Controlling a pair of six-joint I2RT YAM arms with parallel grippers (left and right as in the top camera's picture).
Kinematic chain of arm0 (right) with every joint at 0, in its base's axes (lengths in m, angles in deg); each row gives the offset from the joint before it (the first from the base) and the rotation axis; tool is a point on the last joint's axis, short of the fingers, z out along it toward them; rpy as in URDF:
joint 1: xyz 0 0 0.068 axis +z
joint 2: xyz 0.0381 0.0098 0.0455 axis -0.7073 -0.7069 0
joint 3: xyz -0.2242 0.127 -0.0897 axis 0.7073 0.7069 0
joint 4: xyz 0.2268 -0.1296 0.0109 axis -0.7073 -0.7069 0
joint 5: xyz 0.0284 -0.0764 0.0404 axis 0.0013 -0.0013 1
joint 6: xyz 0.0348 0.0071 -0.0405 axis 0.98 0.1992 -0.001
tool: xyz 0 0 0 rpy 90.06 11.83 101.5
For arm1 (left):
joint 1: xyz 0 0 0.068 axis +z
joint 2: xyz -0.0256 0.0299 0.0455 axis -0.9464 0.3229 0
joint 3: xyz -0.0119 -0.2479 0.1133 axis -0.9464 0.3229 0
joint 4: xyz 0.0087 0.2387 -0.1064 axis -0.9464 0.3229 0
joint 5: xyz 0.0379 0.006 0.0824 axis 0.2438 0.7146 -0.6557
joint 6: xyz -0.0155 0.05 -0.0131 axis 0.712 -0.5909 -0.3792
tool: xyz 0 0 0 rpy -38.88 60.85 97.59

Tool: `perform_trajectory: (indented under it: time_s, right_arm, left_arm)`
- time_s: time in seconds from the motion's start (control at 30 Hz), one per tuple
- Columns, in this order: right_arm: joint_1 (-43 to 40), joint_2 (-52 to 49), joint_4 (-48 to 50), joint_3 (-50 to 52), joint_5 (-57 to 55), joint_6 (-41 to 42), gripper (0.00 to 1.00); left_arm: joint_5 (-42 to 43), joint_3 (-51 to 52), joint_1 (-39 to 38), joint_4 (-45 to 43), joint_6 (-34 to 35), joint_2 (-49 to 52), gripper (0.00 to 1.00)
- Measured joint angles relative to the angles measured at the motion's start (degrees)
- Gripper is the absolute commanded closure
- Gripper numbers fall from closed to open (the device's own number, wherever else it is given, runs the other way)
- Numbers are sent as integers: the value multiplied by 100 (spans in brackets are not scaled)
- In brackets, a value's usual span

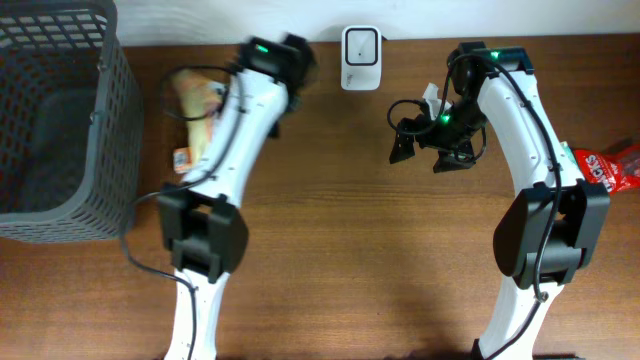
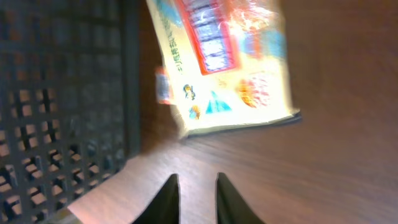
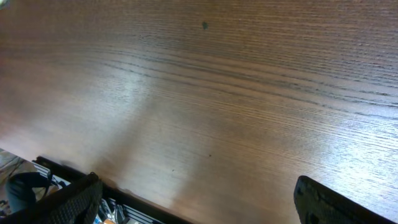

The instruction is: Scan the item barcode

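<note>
The item, a yellow snack bag [image 1: 195,100] with red and blue print, is in the air above the wooden table beside the basket, and in the left wrist view the bag [image 2: 227,62] is well ahead of my fingers. My left gripper [image 2: 198,182] hovers over bare wood with its jaws a narrow gap apart and nothing between them. The left arm is blurred in the overhead view. The white barcode scanner [image 1: 360,45] stands at the table's far edge. My right gripper [image 1: 428,155] hangs wide open and empty right of the scanner, and the right gripper [image 3: 196,182] has only wood under it.
A dark mesh basket [image 1: 60,120] fills the far left, its wall [image 2: 62,93] close to the bag. A small orange tag [image 1: 181,157] lies by the bag. A red packet [image 1: 610,168] sits at the right edge.
</note>
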Motion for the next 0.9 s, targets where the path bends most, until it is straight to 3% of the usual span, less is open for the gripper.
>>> perform_trajectory:
  time_s: [0.13,0.3,0.63,0.9]
  right_arm:
    - [-11,0,-2,0,0,-4,2]
    - [-129,0,-98,0,2,-4,2]
    - [-214,0,315,2,245,-118,1]
    - [955,-197,2013,15,763,372,2]
  left_arm:
    - [-31,608,-708,-177,17,20,2]
    - [136,387,-962,-170,42,20,1]
    - [1563,-256,981,-79,-155,-232,1]
    - [2221,-1650,1550,-26,-315,-890,1]
